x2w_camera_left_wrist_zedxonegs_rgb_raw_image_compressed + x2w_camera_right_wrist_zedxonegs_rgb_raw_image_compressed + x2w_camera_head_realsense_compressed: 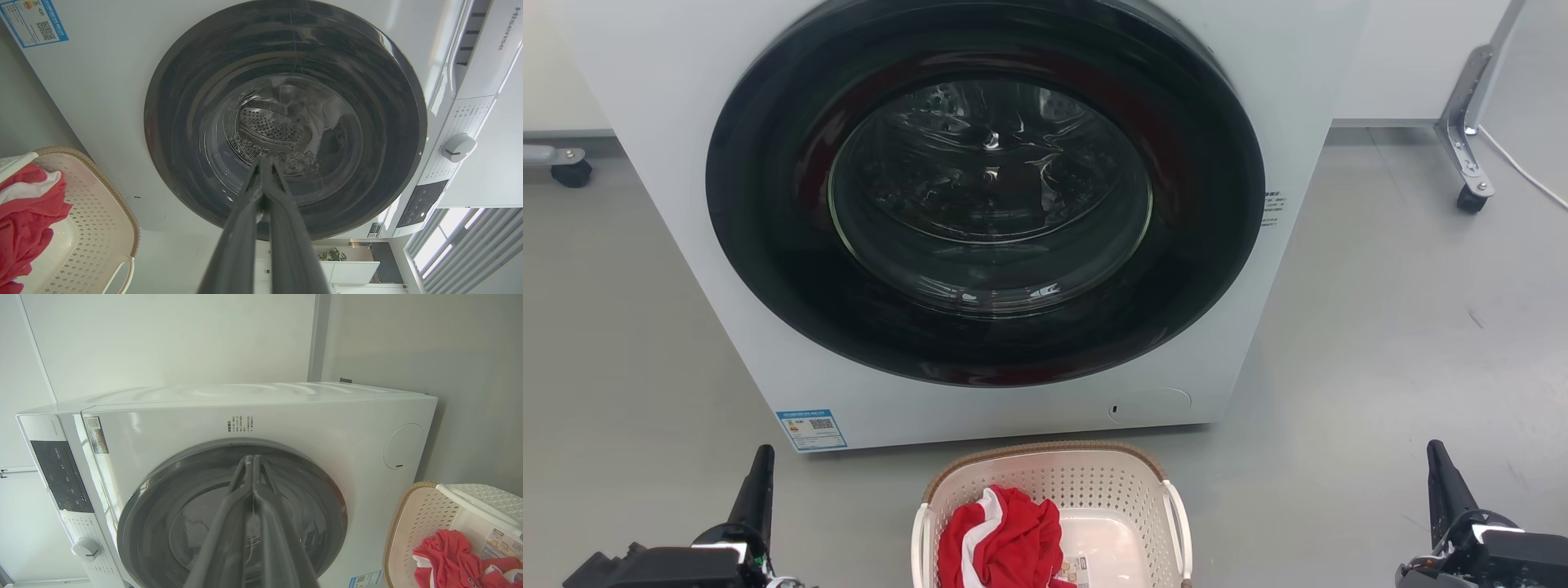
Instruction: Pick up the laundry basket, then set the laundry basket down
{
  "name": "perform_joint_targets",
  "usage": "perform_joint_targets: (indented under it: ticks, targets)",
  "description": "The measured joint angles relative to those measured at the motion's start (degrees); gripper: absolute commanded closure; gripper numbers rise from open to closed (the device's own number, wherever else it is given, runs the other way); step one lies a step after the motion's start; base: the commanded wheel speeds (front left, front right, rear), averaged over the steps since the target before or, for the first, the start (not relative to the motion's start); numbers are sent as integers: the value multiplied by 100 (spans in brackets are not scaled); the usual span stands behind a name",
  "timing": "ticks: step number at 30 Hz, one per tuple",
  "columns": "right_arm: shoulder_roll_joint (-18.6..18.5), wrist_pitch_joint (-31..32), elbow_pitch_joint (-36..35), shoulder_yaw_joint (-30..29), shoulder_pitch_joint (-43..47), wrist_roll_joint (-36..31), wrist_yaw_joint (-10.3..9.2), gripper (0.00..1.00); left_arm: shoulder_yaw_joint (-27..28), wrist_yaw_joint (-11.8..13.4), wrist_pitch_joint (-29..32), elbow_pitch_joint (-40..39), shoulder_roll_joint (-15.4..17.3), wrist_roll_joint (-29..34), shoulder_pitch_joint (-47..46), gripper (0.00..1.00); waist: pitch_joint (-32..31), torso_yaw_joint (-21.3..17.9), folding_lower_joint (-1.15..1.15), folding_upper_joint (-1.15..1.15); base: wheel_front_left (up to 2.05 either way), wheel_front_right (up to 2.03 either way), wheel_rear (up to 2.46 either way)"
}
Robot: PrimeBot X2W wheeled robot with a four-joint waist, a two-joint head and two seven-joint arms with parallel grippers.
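The laundry basket point(1086, 482) sits bottom centre, between the left gripper point(764, 457), lower left (slightly the nearer), and the right gripper point(1437, 457), lower right, both with fingers pinched together on nothing.

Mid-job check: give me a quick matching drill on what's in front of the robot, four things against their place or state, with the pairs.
Things:
1 laundry basket
2 red garment
3 washer door
4 left gripper

Place or state:
a fingers shut, empty
b on the floor before the washer
c inside the basket
d closed, dark round glass

Pairs: 1-b, 2-c, 3-d, 4-a
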Motion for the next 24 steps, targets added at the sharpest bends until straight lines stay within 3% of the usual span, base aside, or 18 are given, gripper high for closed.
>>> perform_joint_targets:
  ticks: [24]
  targets:
    - [1, 0, 0, 1, 0, 8, 0, 100, 0, 0, 0, 7, 0, 0, 0, 100, 0, 0, 0, 0, 0, 0, 0]
